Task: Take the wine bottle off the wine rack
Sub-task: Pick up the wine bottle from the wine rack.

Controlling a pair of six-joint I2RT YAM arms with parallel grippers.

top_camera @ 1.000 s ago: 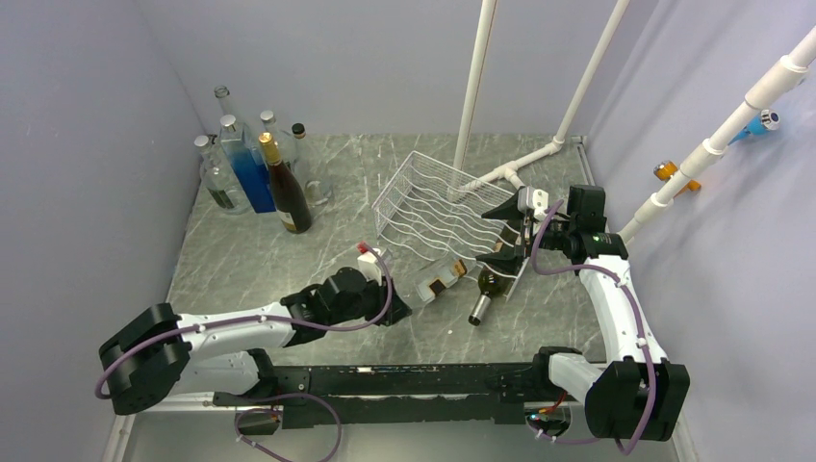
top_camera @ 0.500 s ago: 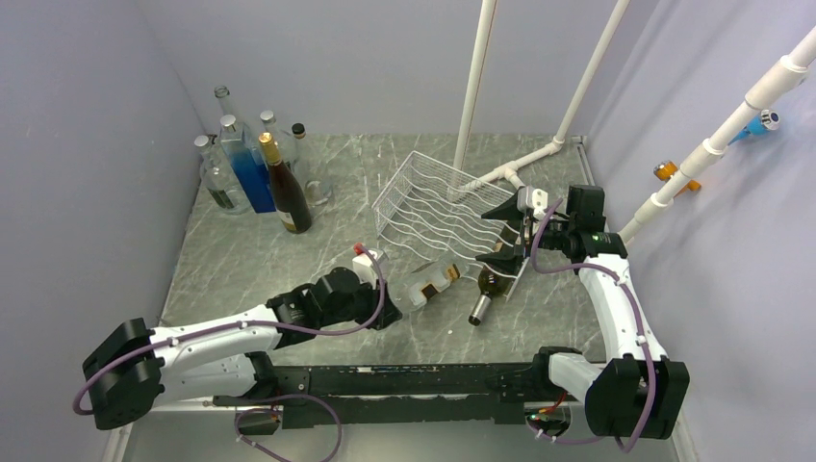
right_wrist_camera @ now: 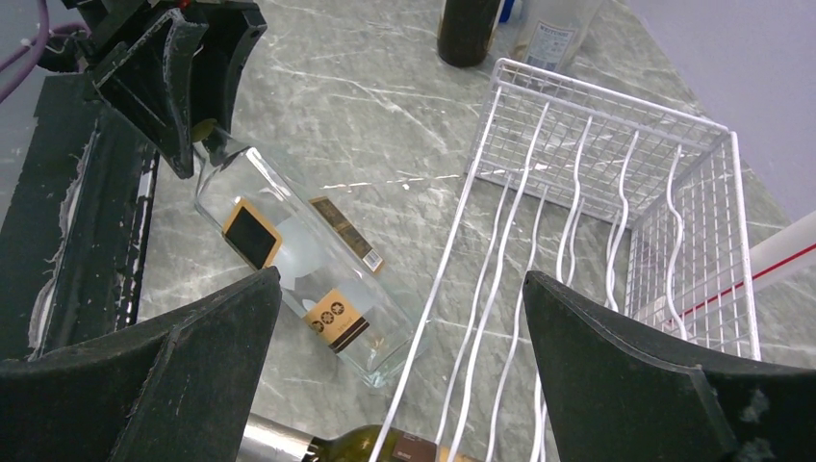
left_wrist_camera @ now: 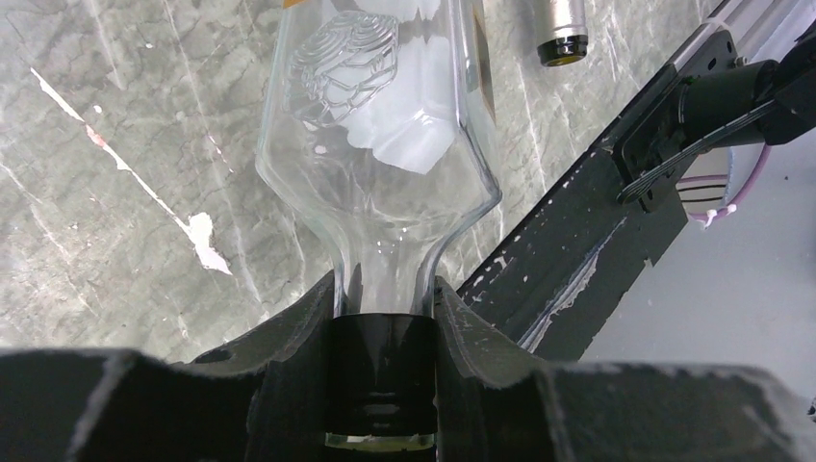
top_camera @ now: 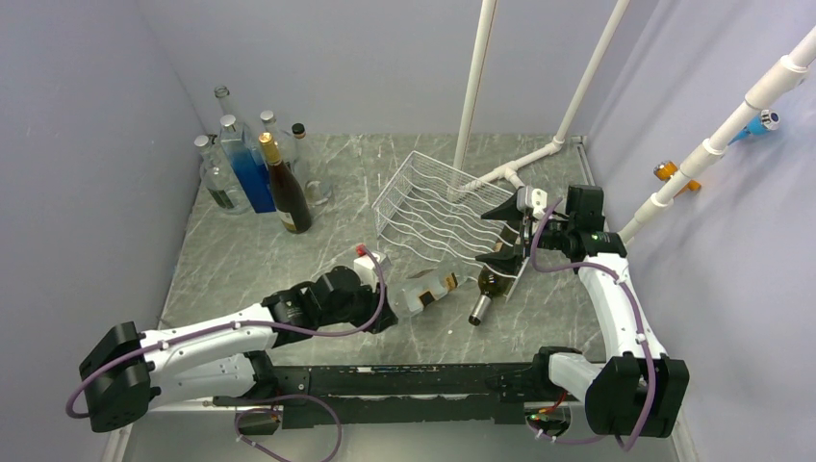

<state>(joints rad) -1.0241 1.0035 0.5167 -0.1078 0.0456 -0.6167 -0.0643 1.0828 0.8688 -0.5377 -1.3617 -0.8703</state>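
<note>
Left gripper: fingers clamped tight on the black-capped neck of the clear wine bottle. A neck hold suits a straight drag, body trailing behind.

Bottle lies on its side on the marbled surface, base toward the wine rack, neck toward the arm bases. Base sits right at the rack's near rail; cannot tell if it touches the wire. Most of the body is off the cradles.

Right gripper: fingers spread fully, holding nothing, hanging over the rack's near right corner. Likely posted there to steady the light frame.

Green bottle rests at that same corner, neck poking out onto the surface.

Judgement: extraction nearly done; risk is the base snagging the rail.
</note>
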